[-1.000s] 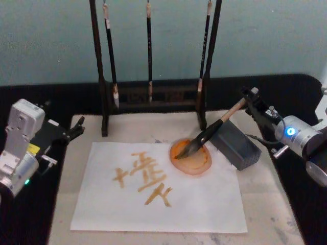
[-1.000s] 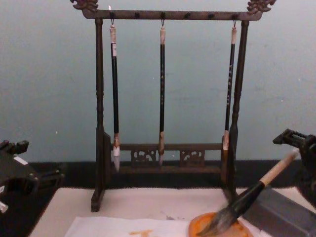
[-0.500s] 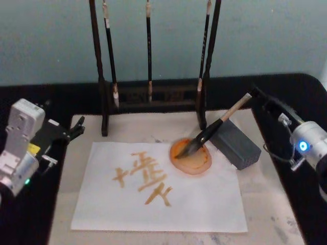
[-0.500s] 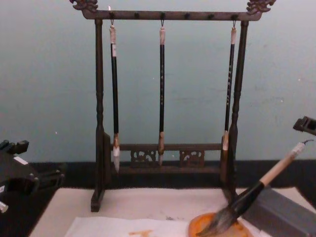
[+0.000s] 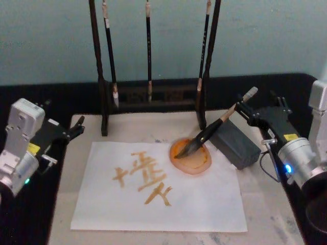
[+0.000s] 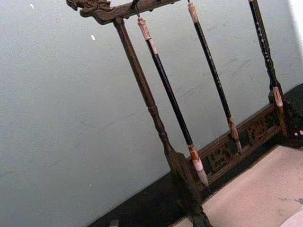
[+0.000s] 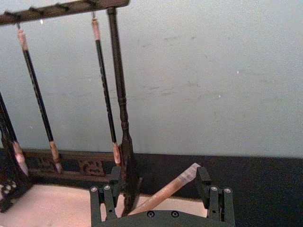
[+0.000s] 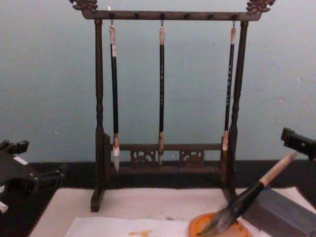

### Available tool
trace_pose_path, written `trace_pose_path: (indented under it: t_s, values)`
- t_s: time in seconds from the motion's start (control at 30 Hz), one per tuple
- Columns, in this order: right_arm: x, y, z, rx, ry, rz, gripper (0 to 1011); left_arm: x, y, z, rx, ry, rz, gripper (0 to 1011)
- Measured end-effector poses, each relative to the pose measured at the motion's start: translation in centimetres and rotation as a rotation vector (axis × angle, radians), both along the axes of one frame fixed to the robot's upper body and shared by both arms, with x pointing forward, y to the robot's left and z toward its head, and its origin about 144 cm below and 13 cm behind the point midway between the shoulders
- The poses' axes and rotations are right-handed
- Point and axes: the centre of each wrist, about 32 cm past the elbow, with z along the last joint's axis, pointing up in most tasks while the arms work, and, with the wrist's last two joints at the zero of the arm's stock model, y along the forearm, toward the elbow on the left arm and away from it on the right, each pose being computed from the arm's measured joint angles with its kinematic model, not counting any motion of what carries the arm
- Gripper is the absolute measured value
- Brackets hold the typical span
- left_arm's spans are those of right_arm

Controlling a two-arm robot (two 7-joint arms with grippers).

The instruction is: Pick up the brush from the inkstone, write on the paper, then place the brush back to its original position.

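I've got the R gripper (image 5: pixel 244 103) released, fingers straddling the brush (image 5: pixel 208 131) top; I'd back off straight w/o nudging it. L gripper (image 5: pixel 71 130) parked, can't tell.

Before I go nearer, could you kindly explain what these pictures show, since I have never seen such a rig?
This is a robot with two arms, and each arm ends in a gripper. One picture is taken from its head looking down, one from its chest looking across, and one from each wrist.

On the off-white mat lies a thin white sheet of paper with orange strokes written on it. Behind stands a dark wooden rack hung with three thin black brushes.

The thick tan-and-black calligraphy brush rests with its tuft in the small round orange dish and its handle on the dark grey block.

The right gripper has its jaws open around the handle's top and holds nothing. The left gripper is parked at the left.
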Motion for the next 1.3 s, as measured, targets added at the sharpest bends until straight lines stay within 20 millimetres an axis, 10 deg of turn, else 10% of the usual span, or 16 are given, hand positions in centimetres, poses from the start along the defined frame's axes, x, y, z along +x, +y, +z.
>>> trace_pose_path:
  t_s: [1.3]
  values:
    - [-2.2, -0.1, -3.5, -0.138, 0.006, -0.019, 1000, 0.0, 0.0, 0.0, 0.0, 0.0, 0.0, 1010]
